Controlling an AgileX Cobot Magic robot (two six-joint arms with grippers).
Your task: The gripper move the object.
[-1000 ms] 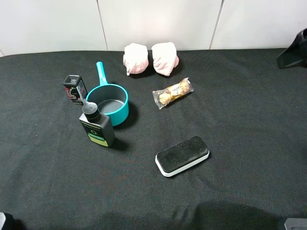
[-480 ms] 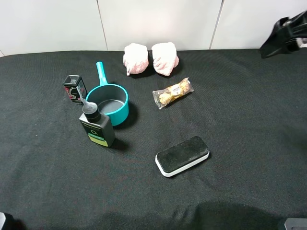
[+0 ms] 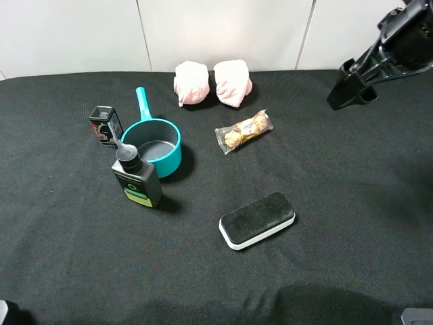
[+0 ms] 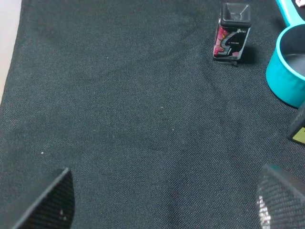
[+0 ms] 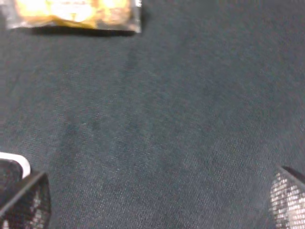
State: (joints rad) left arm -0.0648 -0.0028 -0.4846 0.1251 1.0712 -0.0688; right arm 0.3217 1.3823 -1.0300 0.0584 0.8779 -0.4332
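The board eraser, black felt on a white base, lies flat on the black cloth in the front middle of the table. My right gripper hangs at the back right, well away from the eraser. In the right wrist view its fingers stand wide apart and it is open and empty, with a white corner of the eraser at the frame's edge. My left gripper is open and empty over bare cloth at the front left.
A teal saucepan, a black bottle with a green label and a small black-and-pink box stand at the left. A wrapped chocolate pack lies in the middle. Two pink cloths sit at the back.
My right arm has come in from the right edge, moving left and down over the table's back right. The eraser and the other things have not moved.
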